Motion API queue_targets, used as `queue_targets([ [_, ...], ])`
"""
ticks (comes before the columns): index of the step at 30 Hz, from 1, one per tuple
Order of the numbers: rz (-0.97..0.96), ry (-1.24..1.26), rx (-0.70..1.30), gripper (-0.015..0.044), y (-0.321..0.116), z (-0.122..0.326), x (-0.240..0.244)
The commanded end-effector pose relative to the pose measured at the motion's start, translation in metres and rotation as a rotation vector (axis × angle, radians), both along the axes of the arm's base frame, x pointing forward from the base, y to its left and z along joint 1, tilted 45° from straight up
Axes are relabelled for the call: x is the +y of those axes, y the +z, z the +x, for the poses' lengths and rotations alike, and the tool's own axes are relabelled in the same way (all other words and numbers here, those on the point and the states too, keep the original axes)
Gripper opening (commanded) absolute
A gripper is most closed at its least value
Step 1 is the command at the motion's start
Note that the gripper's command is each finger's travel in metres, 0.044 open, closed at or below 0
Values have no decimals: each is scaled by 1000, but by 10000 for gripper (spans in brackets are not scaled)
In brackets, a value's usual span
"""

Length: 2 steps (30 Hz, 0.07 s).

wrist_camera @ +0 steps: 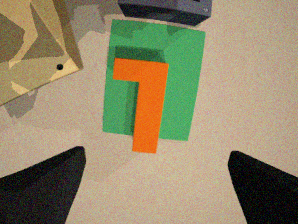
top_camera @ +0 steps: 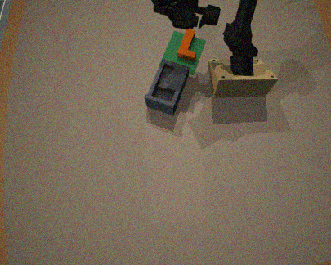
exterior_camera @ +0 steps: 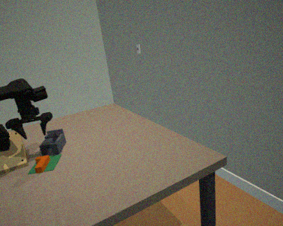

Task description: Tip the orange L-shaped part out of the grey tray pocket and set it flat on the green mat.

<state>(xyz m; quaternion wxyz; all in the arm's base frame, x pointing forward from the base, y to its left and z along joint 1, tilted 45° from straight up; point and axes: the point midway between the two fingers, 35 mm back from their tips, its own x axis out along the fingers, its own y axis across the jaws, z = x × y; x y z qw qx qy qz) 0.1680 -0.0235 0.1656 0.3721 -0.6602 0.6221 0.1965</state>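
Note:
The orange L-shaped part (top_camera: 186, 44) (exterior_camera: 42, 164) (wrist_camera: 150, 110) lies on the green mat (top_camera: 172, 47) (exterior_camera: 54, 163) (wrist_camera: 182, 90) and looks flat. Its L-shaped end is toward the tray; in the wrist view its straight end reaches a little past the mat's far edge from the tray. The grey tray (top_camera: 181, 90) (exterior_camera: 51, 148) (wrist_camera: 165, 11) stands right beside the mat, and its pocket is empty. My gripper (exterior_camera: 35, 136) (wrist_camera: 158, 157) is wide open and empty, raised above the table, with the part clear of both fingers. Its fingertips are hard to make out in the top view.
The arm's pale yellow base block (top_camera: 243, 87) (exterior_camera: 11, 160) (wrist_camera: 30, 75) stands beside the mat and tray, a short gap away. The table's edge (exterior_camera: 165, 193) runs across the lower right in the exterior view, well away from the tray.

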Motion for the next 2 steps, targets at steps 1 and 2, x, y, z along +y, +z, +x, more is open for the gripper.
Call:
queue_targets([
  [1,1,3,0,400,0,0,0],
  [2,1,3,0,400,0,0,0],
])
